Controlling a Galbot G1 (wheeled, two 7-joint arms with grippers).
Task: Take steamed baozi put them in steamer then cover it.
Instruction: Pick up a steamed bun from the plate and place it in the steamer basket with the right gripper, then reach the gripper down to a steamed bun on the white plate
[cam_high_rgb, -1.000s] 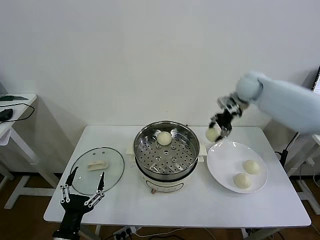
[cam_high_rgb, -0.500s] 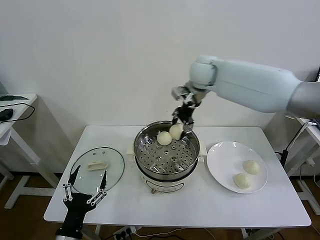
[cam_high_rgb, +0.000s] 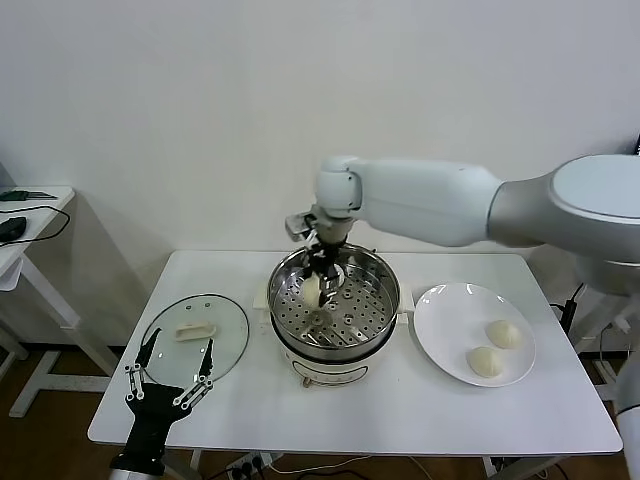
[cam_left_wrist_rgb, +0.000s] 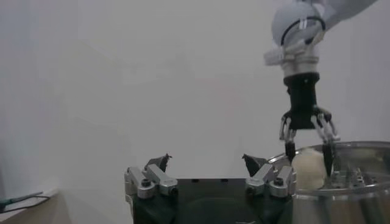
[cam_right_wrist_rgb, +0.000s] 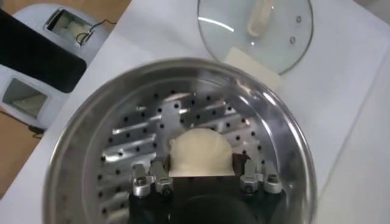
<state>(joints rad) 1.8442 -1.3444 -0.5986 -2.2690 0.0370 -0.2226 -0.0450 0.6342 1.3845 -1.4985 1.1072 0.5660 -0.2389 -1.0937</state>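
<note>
The steel steamer (cam_high_rgb: 384, 300) stands mid-table on its white base. My right gripper (cam_high_rgb: 320, 283) reaches down into its left part, shut on a cream-white baozi (cam_high_rgb: 309, 291). The right wrist view shows this baozi (cam_right_wrist_rgb: 201, 149) between the fingers of the gripper (cam_right_wrist_rgb: 203, 161), at the perforated floor. One other bun shows in the steamer. Two baozi (cam_high_rgb: 503, 333) (cam_high_rgb: 485, 361) lie on the white plate (cam_high_rgb: 448, 312) to the right. The glass cover (cam_high_rgb: 222, 345) with its white handle lies flat on the left. My left gripper (cam_high_rgb: 168, 384) is open and empty at the table's front left edge.
The left wrist view shows my left gripper (cam_left_wrist_rgb: 206, 163) open, with the right gripper (cam_left_wrist_rgb: 308, 157) and steamer rim (cam_left_wrist_rgb: 359, 190) beyond. A side table (cam_high_rgb: 25, 215) with dark items stands far left. The wall is close behind the table.
My right arm carried the baozi left from above the plate, over the steamer rim, and down into the steamer's left part. The left gripper has stayed put.
</note>
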